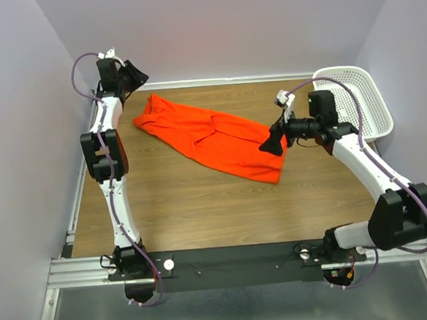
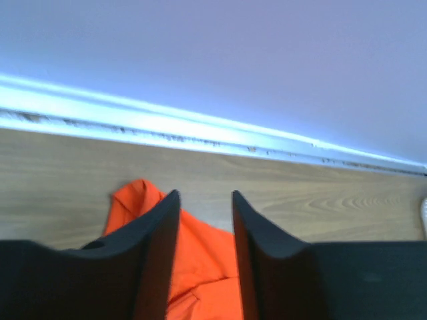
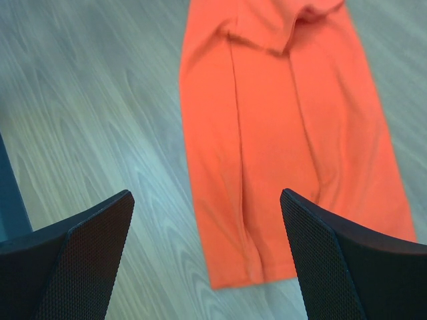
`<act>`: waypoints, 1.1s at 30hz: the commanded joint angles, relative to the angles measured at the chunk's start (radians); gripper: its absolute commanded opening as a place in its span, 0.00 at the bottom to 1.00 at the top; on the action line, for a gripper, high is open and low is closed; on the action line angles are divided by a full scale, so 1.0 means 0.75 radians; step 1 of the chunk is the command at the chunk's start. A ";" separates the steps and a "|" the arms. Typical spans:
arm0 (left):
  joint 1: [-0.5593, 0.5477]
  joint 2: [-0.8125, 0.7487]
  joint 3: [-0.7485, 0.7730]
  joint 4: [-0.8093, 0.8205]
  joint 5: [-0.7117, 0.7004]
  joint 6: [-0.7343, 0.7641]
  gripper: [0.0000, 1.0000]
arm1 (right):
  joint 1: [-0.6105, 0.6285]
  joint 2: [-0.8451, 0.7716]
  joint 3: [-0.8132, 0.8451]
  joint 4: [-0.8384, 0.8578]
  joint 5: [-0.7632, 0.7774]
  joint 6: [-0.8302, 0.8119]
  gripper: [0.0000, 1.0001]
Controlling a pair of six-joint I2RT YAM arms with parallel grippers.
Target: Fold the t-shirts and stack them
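Observation:
One bright orange-red t-shirt lies on the wooden table, folded into a long strip that runs diagonally from back left to centre right. My left gripper hangs above the shirt's back-left end, close to the back wall. In its wrist view the gripper is open, and the t-shirt shows below the gap, untouched. My right gripper hovers over the shirt's near-right end. Its wrist view shows it wide open above the t-shirt, holding nothing.
A white lattice basket stands at the back right, just behind the right arm. Lavender walls close in the back and both sides. A metal rail with both arm bases runs along the near edge.

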 commanded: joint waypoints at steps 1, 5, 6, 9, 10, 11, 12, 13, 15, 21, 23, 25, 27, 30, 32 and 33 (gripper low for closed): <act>-0.001 -0.180 -0.008 -0.026 -0.208 0.092 0.51 | 0.068 0.062 0.003 -0.227 0.013 -0.304 0.98; 0.003 -0.538 -0.261 0.054 -0.433 0.178 0.62 | 0.240 0.039 -0.102 -0.225 0.190 -0.509 0.98; 0.007 -0.589 -0.351 0.052 -0.468 0.188 0.63 | 0.272 0.041 -0.114 -0.223 0.199 -0.564 0.99; 0.017 -0.833 -0.653 0.089 -0.432 0.140 0.67 | 0.385 0.076 -0.128 -0.211 0.242 -0.638 1.00; 0.017 -0.896 -0.739 0.135 -0.411 0.119 0.67 | 0.456 0.090 -0.126 -0.191 0.270 -0.648 1.00; 0.021 -1.020 -0.823 0.166 -0.395 0.093 0.69 | 0.503 0.129 -0.120 -0.172 0.352 -0.655 1.00; 0.031 -1.080 -0.996 0.195 -0.346 0.046 0.70 | 0.544 0.156 -0.112 -0.140 0.403 -0.661 0.99; 0.037 -1.137 -1.077 0.215 -0.317 0.029 0.70 | 0.628 0.178 -0.104 -0.111 0.466 -0.647 0.99; 0.058 -1.319 -1.293 0.226 -0.260 -0.004 0.70 | 0.700 0.290 -0.049 -0.052 0.676 -0.557 0.92; 0.111 -1.874 -1.752 0.160 -0.233 0.088 0.72 | 0.849 0.542 0.084 0.044 0.982 -0.401 0.77; 0.111 -2.084 -1.893 0.136 -0.229 0.113 0.73 | 0.878 0.630 0.119 0.091 1.100 -0.369 0.75; 0.113 -2.203 -1.961 0.115 -0.229 0.131 0.73 | 0.876 0.710 0.174 0.094 1.166 -0.352 0.72; 0.113 -2.340 -2.012 0.065 -0.241 0.158 0.73 | 0.878 0.741 0.193 0.104 1.234 -0.342 0.70; 0.111 -2.449 -2.037 0.005 -0.251 0.199 0.74 | 0.878 0.792 0.221 0.104 1.277 -0.317 0.67; 0.113 -2.474 -2.037 -0.013 -0.243 0.207 0.74 | 0.878 0.819 0.232 0.104 1.306 -0.313 0.66; 0.111 -2.488 -2.035 -0.016 -0.233 0.211 0.74 | 0.876 0.851 0.242 0.104 1.334 -0.313 0.64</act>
